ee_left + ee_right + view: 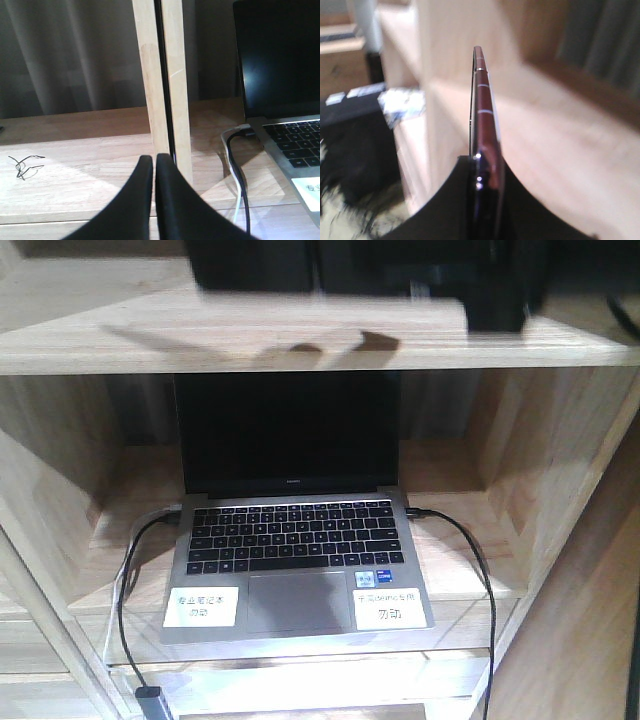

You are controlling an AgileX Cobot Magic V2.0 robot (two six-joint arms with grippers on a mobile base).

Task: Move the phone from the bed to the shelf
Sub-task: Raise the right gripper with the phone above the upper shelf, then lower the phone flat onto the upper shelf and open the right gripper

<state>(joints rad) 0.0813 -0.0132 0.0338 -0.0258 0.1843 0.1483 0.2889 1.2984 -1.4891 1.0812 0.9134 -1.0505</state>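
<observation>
One step looks done, pickup, with the carry under way: the right gripper point(485, 172) clamps the phone point(482, 107) edge-on beside the pale shelf point(560, 140), release still pending, while the left gripper point(154, 167) hangs closed and empty.

Your front view cuts off the dark arm hardware point(340, 270) at its top edge. The phone point(482, 115) shows you only its edge; the shelf point(560, 125) behind is blurred.

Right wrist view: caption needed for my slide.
Right gripper shut on the phone, held edge-on beside the pale wood shelf.
</observation>
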